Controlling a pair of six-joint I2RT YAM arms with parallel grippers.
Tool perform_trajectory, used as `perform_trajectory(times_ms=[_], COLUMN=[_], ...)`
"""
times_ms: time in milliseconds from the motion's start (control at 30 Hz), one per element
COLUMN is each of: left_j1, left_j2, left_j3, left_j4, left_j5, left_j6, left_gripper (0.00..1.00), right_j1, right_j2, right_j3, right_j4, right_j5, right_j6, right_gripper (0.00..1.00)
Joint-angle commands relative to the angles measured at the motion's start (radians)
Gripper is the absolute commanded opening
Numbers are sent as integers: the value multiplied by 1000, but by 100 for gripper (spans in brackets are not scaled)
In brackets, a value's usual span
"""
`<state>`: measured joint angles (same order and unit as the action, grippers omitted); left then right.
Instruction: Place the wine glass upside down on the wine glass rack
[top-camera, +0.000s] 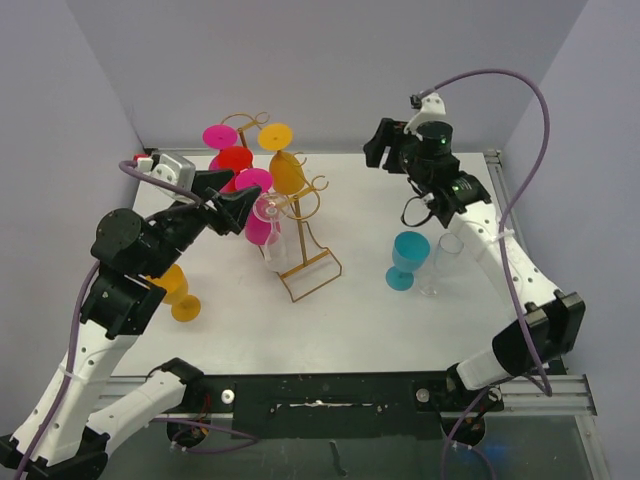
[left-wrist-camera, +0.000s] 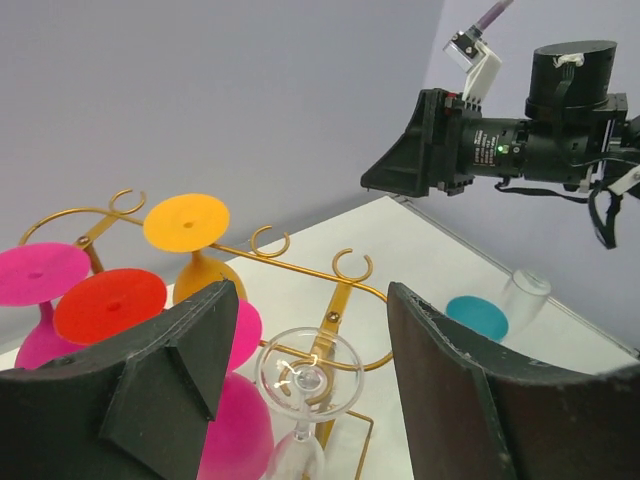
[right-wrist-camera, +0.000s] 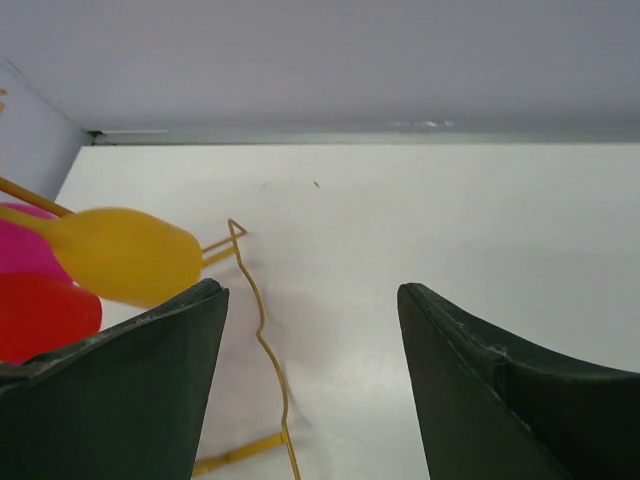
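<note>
The gold wire wine glass rack (top-camera: 316, 284) stands left of centre, and its post shows in the left wrist view (left-wrist-camera: 338, 303). A clear wine glass (top-camera: 268, 212) hangs upside down on it. Its round foot (left-wrist-camera: 310, 372) rests on a curled hook arm and its bowl hangs below. My left gripper (top-camera: 238, 205) is open. In the left wrist view (left-wrist-camera: 310, 300) its jaws stand wide on either side of the foot and do not touch it. My right gripper (top-camera: 378, 148) is open and empty, raised at the back right. In its own view (right-wrist-camera: 312, 295) it faces the open table beside the rack's base wire (right-wrist-camera: 262, 335).
Pink (top-camera: 220, 136), red (top-camera: 236, 159) and orange (top-camera: 275, 137) glasses hang upside down on the rack. A teal glass (top-camera: 408, 258) and another clear glass (top-camera: 445, 262) stand on the right of the table. An orange glass (top-camera: 178, 290) stands under my left arm.
</note>
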<state>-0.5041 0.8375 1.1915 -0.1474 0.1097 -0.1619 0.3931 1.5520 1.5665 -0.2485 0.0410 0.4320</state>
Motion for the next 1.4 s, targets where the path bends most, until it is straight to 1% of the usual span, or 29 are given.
perform_trajectory(times_ms=[0, 133, 200, 333, 533, 633, 767, 867, 967, 1167, 1367], left_j1=[0, 0, 0, 0, -1, 0, -1, 0, -1, -1, -1], left_j2=[-18, -26, -32, -42, -66, -74, -67, -56, -43, -33, -18], left_j3=[11, -9, -21, -39, -72, -83, -84, -82, -70, -65, -60], left_j4=[27, 42, 51, 67, 91, 102, 118, 140, 154, 186, 239], left_j5=[144, 189, 204, 220, 219, 219, 220, 229, 247, 267, 291], left_j6=[46, 61, 66, 64, 45, 34, 25, 10, -2, -27, -59], left_gripper=[59, 59, 59, 59, 60, 60, 60, 60, 60, 60, 60], right_j1=[6, 29, 67, 161, 175, 177, 180, 180, 179, 177, 176], right_j2=[-152, -253, -283, -302, -315, -305, -287, -280, -275, -263, -256], right_j3=[-126, -244, -286, -320, -387, -407, -426, -441, -448, -457, -462], right_j4=[-199, -321, -361, -443, -475, -477, -473, -455, -434, -406, -393], right_j5=[137, 166, 190, 274, 329, 326, 318, 313, 312, 311, 330], right_j6=[13, 7, 17, 55, 128, 140, 156, 155, 153, 141, 133], right_gripper=[69, 69, 69, 69, 60, 56, 52, 45, 36, 27, 5])
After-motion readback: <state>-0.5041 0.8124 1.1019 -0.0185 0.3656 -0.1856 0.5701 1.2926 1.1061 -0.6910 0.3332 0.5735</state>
